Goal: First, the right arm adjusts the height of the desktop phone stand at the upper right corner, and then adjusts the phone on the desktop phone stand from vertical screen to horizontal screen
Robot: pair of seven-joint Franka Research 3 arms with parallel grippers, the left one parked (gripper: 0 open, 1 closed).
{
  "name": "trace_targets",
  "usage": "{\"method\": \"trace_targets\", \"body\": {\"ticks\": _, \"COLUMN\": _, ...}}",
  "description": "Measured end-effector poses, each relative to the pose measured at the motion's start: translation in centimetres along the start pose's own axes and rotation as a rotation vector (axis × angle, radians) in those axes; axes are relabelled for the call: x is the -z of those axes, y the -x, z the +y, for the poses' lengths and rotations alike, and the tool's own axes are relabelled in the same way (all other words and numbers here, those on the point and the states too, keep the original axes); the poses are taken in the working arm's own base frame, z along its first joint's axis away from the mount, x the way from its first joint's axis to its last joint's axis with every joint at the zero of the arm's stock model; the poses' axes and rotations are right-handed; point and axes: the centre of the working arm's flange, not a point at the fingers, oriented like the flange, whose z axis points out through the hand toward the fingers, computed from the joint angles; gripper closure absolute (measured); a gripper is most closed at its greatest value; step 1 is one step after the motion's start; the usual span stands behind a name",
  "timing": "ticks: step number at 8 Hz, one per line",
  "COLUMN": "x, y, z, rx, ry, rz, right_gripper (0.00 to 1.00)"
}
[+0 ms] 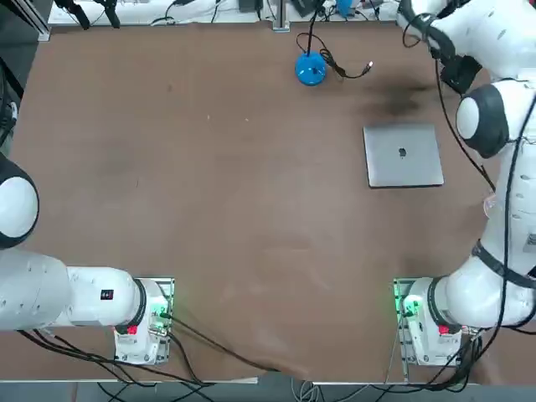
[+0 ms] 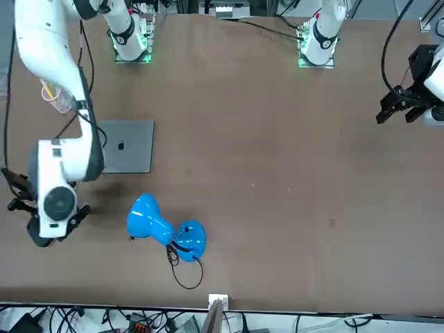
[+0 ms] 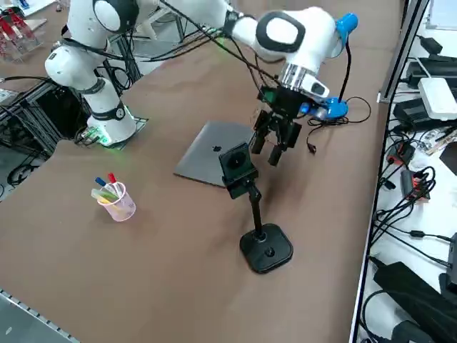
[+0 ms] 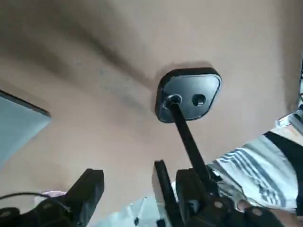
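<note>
Jaws: your right gripper [image 3: 274,148] hangs just behind the stand's clamp head, jaws wide apart and holding nothing.
Stand: the desktop phone stand [image 3: 255,214] sits near the table's right edge, beside the laptop [image 3: 214,161]; its square base [image 4: 190,94] lies flat and its thin pole [image 4: 187,138] leans up toward your wrist.
Phone: no phone is clamped on top of the stand.
Tip risk: the base looks small, so a sideways push on the pole would likely topple the stand.
Snag risk: coming in off-centre, one jaw could catch the clamp head and twist it.
Table: brown, matte, mostly bare [image 1: 209,193]; a blue gooseneck lamp [image 2: 165,230] and a cup of pens [image 3: 114,196] stand well apart.
Room: cables and boxes crowd the floor past the right edge.
</note>
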Motion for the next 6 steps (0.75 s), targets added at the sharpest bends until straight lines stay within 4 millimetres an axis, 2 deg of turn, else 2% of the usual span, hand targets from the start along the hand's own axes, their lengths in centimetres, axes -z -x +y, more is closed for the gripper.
{"method": "trace_targets", "body": {"ticks": 2, "x": -2.4, "y": -0.5, "z": 0.6, "rx": 0.050, "ry": 0.043, "rz": -0.072, "right_gripper": 0.07}}
{"method": "trace_targets", "body": {"ticks": 5, "x": -4.2, "y": -0.3, "z": 0.9, "rx": 0.092, "ry": 0.078, "rz": -0.175, "right_gripper": 0.10}}
{"method": "trace_targets", "body": {"ticks": 6, "x": -5.4, "y": -0.2, "z": 0.8, "rx": 0.096, "ry": 0.068, "rz": -0.205, "right_gripper": 0.11}}
